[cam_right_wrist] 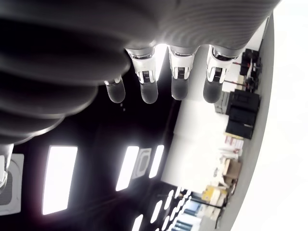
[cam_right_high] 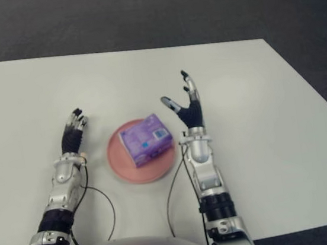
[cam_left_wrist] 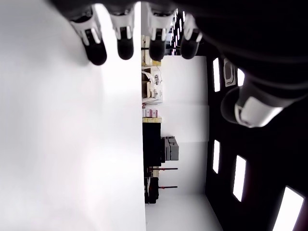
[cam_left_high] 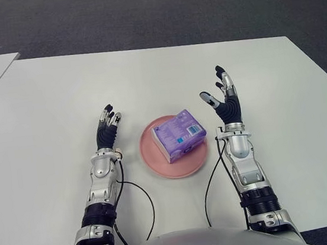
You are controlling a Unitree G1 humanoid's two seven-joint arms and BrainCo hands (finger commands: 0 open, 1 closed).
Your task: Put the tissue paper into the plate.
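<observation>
Purple tissue pack (cam_left_high: 179,135) lying tilted on the pink plate (cam_left_high: 156,157), near the middle of the white table (cam_left_high: 43,113). Right hand (cam_left_high: 223,97) raised just right of the plate, fingers spread and upright, holding nothing (thumb (cam_left_high: 209,99) angled toward the pack, apart from it). Left hand (cam_left_high: 107,124) low over the table, left of the plate, fingers extended, empty.

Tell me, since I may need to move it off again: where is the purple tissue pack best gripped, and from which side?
Probably across its two long sides, from above. The tissue pack lies flat and skewed on the pink plate, top face clear. The open right hand is the nearer; the left hand shows left of the plate.
</observation>
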